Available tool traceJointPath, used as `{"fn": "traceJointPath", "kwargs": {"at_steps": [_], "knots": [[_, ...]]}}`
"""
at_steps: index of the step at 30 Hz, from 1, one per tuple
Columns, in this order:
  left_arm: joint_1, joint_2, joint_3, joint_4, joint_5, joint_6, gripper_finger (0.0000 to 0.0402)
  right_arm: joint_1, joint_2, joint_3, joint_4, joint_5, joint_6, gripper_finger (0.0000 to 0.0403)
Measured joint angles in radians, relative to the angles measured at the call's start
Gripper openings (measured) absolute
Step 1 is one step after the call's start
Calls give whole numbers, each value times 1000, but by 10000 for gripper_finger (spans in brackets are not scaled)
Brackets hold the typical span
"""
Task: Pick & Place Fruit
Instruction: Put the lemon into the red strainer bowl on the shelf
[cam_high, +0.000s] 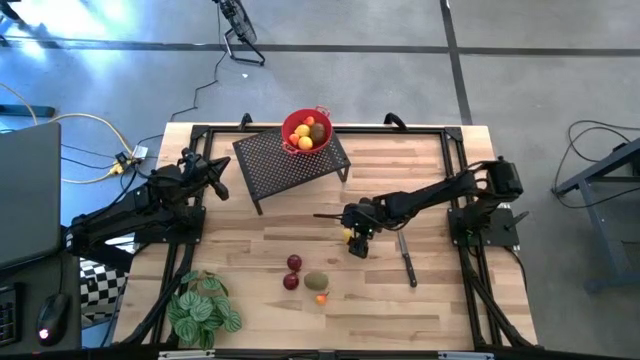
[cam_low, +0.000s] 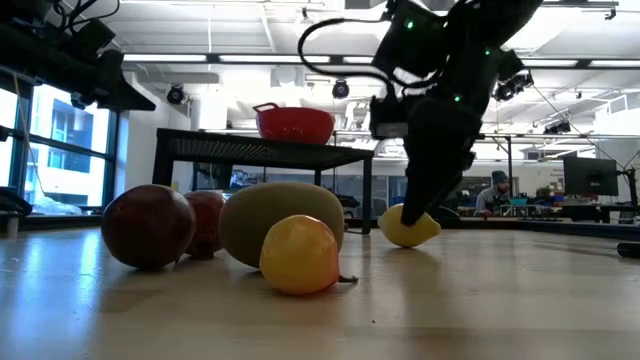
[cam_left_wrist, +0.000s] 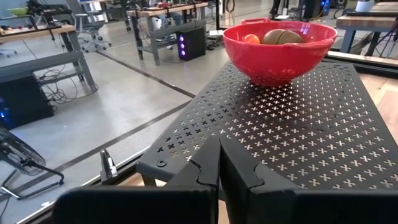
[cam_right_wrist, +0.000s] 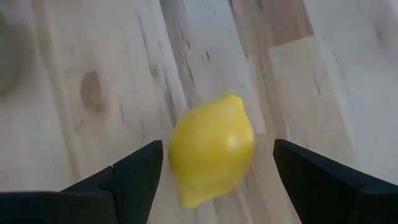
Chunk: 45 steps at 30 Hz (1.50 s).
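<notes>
High view, from the left: the left gripper (cam_high: 218, 183) waits with jaws closed and empty by the black perforated stand (cam_high: 290, 160), which carries the red bowl (cam_high: 306, 131) already holding fruit. Two dark red balls (cam_high: 292, 272), an olive-green oval (cam_high: 316, 281) and a tiny orange piece (cam_high: 321, 297) lie near the bench's (cam_high: 440, 300) front. Right of them, the right gripper (cam_right_wrist: 217, 158) hangs with jaws wide open astride the lemon (cam_right_wrist: 211, 149), which rests on the wood. I judge the grasp step is in hand; next calls for closing, then lifting toward the bowl.
</notes>
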Motion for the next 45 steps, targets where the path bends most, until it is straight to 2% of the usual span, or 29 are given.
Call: {"fn": "traceJointPath", "kwargs": {"at_steps": [10, 25, 33, 40, 45], "knots": [[0, 0, 0, 0, 0, 0, 0, 0, 37, 0, 36, 3, -1, 291], [0, 0, 0, 0, 0, 3, 0, 0, 37, 0, 51, 1, -9, 199], [0, 0, 0, 0, 0, 3, 0, -1, 37, 0, 49, -22, -9, 231], [0, 0, 0, 1, 0, 3, 0, -4, 37, 0, 48, -29, -9, 200], [0, 0, 0, 1, 0, 3, 0, -4, 37, 0, 48, -25, -10, 214]]}}
